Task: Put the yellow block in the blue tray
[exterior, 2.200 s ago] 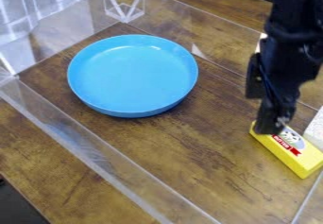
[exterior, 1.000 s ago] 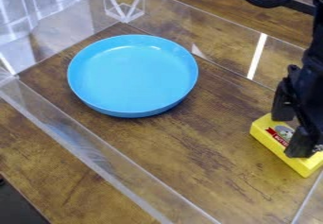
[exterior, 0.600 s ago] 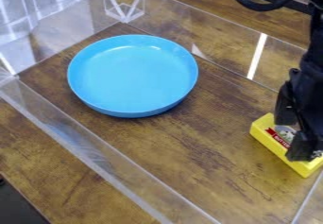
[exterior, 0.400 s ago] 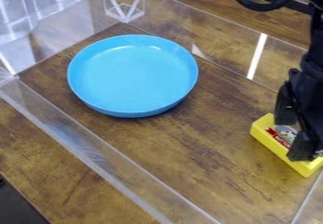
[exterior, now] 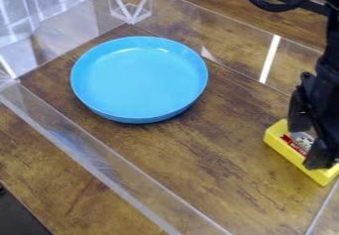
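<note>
The yellow block (exterior: 282, 140) lies on the wooden table at the far right edge of the view, its red label partly covered by my arm. My gripper (exterior: 314, 146) points straight down and sits low over the block, open, with one black finger on each side of it. Whether the fingers touch the block I cannot tell. The blue tray (exterior: 139, 78), a wide round shallow dish with nothing in it, rests on the table to the left, well apart from the block and the gripper.
A clear acrylic wall (exterior: 93, 155) borders the wooden table (exterior: 212, 150) along its front-left side, and another clear wall (exterior: 199, 16) runs along the back. Bare wood lies between the tray and the block.
Since the earliest frame the gripper has shifted right and sunk down over the yellow block. Over the last second it has stayed in place, and the block and tray have not moved.
</note>
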Motion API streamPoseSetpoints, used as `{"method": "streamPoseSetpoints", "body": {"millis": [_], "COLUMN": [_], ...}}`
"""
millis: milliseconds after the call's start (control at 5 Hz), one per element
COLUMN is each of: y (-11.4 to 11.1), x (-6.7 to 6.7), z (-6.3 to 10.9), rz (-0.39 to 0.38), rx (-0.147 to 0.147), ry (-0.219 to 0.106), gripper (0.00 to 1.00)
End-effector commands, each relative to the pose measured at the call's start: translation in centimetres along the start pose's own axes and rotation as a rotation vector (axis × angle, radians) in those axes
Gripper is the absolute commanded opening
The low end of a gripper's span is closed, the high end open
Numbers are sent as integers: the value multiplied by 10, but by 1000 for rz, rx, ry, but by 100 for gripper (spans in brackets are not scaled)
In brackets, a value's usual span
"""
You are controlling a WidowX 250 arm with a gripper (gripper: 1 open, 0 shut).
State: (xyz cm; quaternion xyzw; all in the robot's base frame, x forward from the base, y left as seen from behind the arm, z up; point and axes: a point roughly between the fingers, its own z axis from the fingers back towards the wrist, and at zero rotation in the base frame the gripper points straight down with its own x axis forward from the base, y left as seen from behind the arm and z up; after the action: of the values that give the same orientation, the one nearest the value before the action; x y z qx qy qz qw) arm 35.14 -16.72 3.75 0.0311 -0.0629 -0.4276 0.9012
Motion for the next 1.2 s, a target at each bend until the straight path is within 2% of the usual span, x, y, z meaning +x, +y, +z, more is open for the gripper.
{"method": "streamPoseSetpoints", "body": {"millis": [0, 400, 600, 1000], "y": [-21, -30, -31, -26], "x": [-7, -5, -7, -8], "z": [-2, -15, -28, -43], "rz": [-55, -5, -45, -83], "rx": [-14, -11, -12, -13], "ry": [34, 64, 73, 96], "gripper": [100, 100, 100, 100]}}
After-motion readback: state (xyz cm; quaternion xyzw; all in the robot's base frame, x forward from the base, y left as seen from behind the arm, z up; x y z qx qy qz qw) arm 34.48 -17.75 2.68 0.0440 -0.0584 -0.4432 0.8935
